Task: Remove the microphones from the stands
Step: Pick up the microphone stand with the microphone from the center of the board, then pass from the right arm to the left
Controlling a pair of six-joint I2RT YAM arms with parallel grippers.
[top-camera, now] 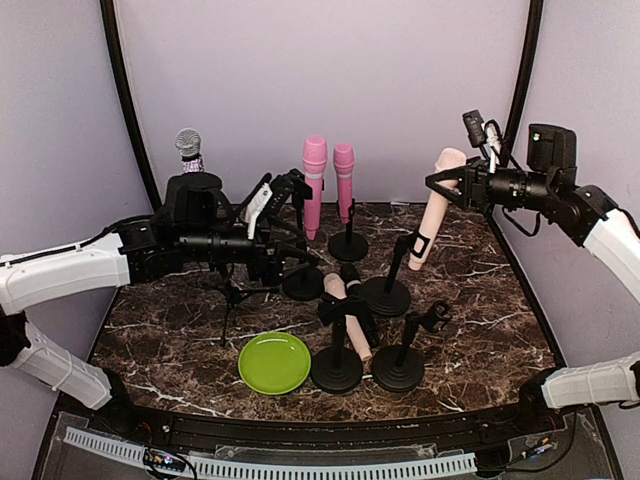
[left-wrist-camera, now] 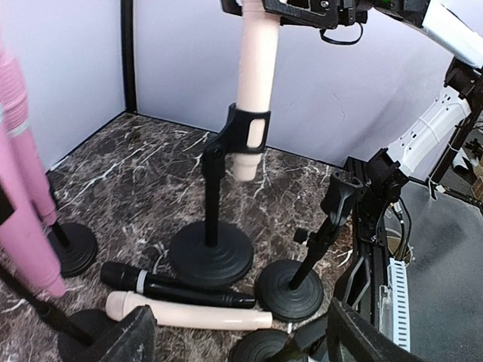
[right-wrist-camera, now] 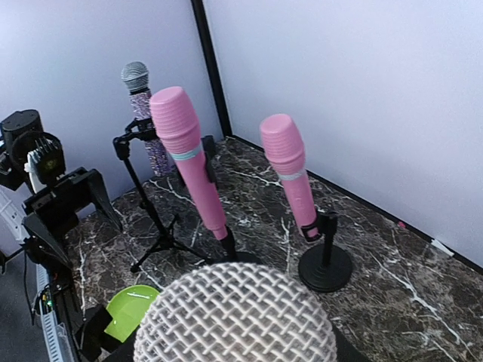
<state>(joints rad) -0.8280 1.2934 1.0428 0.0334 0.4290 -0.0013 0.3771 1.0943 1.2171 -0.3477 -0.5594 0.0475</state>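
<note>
A cream microphone (top-camera: 435, 205) stands tilted in the black clip (top-camera: 416, 243) of a round-based stand (top-camera: 386, 296) at centre right. Its lower end still pokes through that clip (left-wrist-camera: 245, 132). My right gripper (top-camera: 450, 182) is shut on the microphone just below its head. In the right wrist view the mesh head (right-wrist-camera: 234, 317) fills the bottom and hides the fingers. My left gripper (top-camera: 280, 196) hovers open by the pink microphones, holding nothing. Its two dark fingers (left-wrist-camera: 124, 339) frame the bottom of the left wrist view.
Two pink microphones (top-camera: 314, 185) (top-camera: 344, 180) sit in stands at the back. A glittery silver one (top-camera: 189, 150) is on a tripod at the left. A cream and a black microphone (left-wrist-camera: 177, 286) lie on the marble. Two empty stands (top-camera: 337, 368) (top-camera: 400, 365) and a green plate (top-camera: 274, 362) are at the front.
</note>
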